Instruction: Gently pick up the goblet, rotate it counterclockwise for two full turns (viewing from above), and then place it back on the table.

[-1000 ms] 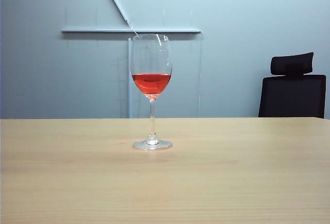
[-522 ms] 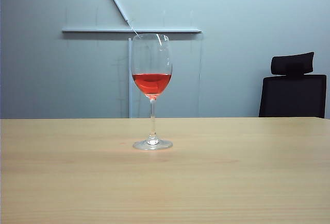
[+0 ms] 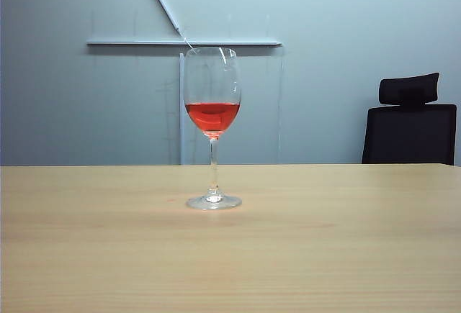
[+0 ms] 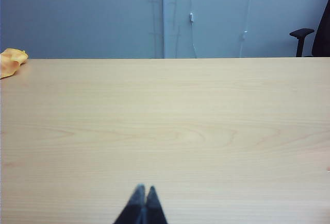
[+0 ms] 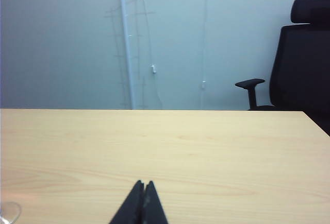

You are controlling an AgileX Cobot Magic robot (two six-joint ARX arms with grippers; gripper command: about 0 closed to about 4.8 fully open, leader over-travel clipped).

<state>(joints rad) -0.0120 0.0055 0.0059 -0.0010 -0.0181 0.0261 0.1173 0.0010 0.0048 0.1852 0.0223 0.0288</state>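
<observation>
The goblet [image 3: 212, 111] stands upright on the table [image 3: 324, 255], left of its middle, with red liquid in the lower part of the bowl. No arm shows in the exterior view. My left gripper [image 4: 145, 188] is shut and empty, low over bare table [image 4: 180, 121]; the goblet is out of that view. My right gripper [image 5: 144, 183] is also shut with nothing in it, over the table [image 5: 206, 152]. Only an edge of the goblet's round foot [image 5: 9, 212] shows in the right wrist view, off to one side and apart from the fingers.
A black office chair [image 3: 409, 122] stands behind the table's far right edge, also in the right wrist view [image 5: 307, 54]. A crumpled yellow thing [image 4: 11, 62] lies at the table's far edge in the left wrist view. A grey wall lies behind.
</observation>
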